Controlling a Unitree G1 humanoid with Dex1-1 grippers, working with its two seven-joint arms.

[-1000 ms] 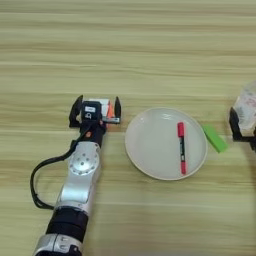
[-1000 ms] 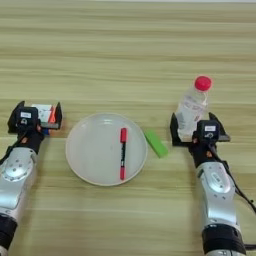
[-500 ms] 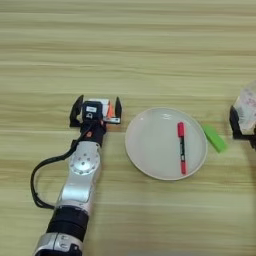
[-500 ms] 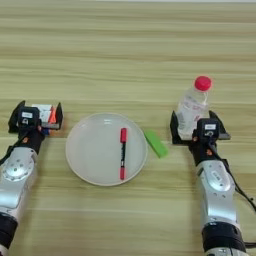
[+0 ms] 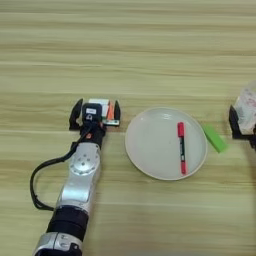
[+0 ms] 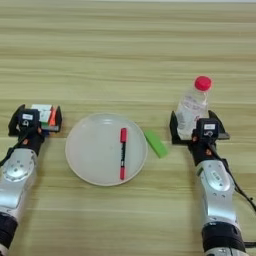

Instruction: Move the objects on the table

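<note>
The puzzle cube (image 5: 103, 109), white-faced with orange and green squares, lies on the table (image 5: 130, 55) left of centre. My left gripper (image 5: 97, 111) is open, its two black fingers standing either side of the cube, which sits nearer the right finger. The clear bottle (image 6: 191, 106) with its red cap (image 6: 202, 83) stands upright at the right. My right gripper (image 6: 196, 126) is open around the bottle's base, one finger on each side. Whether either gripper touches its object cannot be told.
A round white plate (image 5: 150, 145) lies between the two arms with a red marker (image 5: 181, 147) on its right half. A small green block (image 5: 215, 138) lies on the wood between the plate and the bottle. The left arm's black cable (image 5: 40, 175) loops beside its forearm.
</note>
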